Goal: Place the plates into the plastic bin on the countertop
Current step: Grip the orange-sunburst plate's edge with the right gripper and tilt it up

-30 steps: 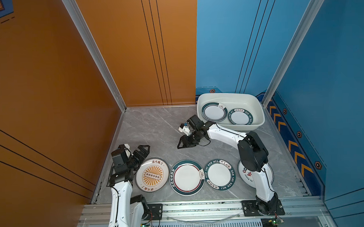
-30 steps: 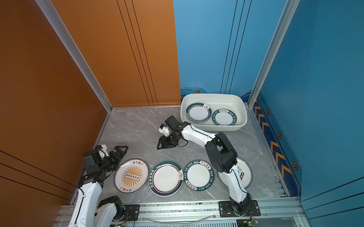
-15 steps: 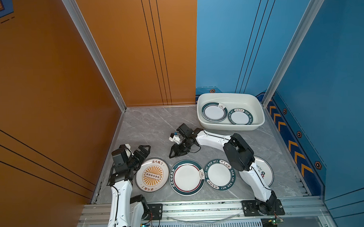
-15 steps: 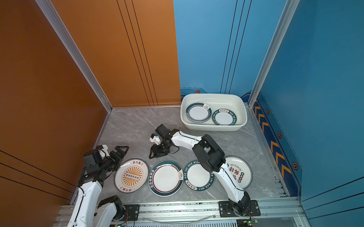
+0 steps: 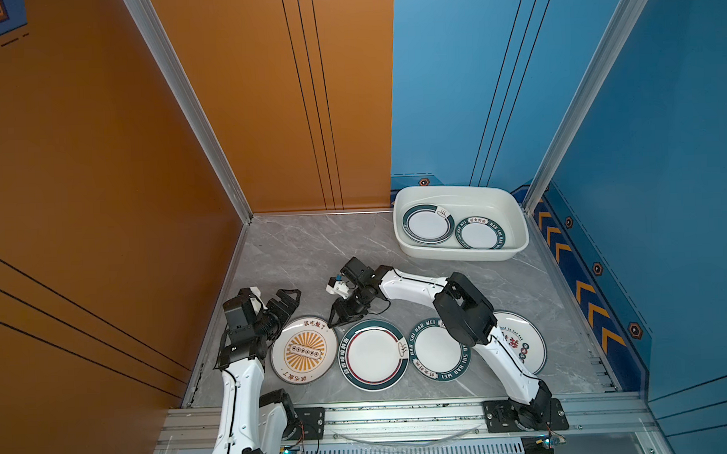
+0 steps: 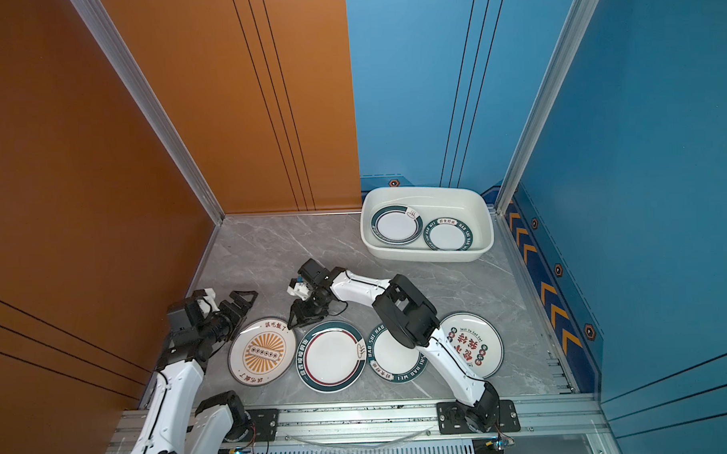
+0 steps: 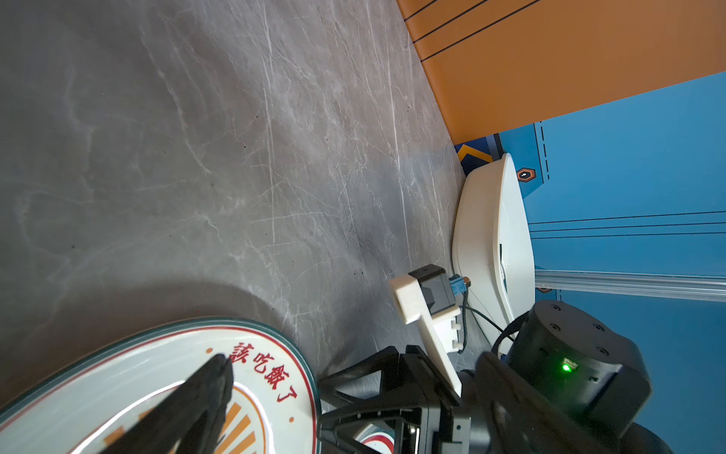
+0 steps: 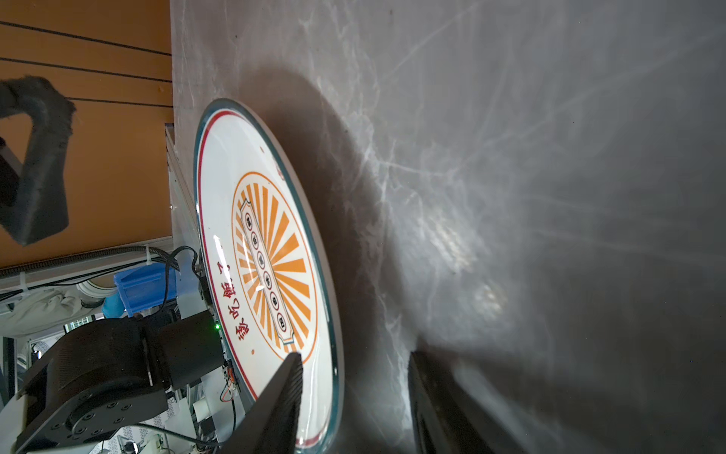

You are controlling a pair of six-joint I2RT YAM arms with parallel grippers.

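Observation:
Four plates lie in a row near the front of the countertop: a sunburst plate, a green-rimmed plate, a lettered-rim plate and a red-character plate. Two more plates lie in the plastic bin at the back right. My right gripper reaches across and is open. It straddles the sunburst plate's far rim, with one finger over the plate and one on the countertop. My left gripper stands wide open and empty at that plate's far left edge.
The right arm's elbow hangs over the lettered-rim plate. The orange wall stands close on the left and the blue wall on the right. A silver rail runs along the front edge.
The right gripper has swung from in front of the bin towards the front left, down to the sunburst plate's rim, and its jaws have narrowed slightly. The left arm has barely moved.

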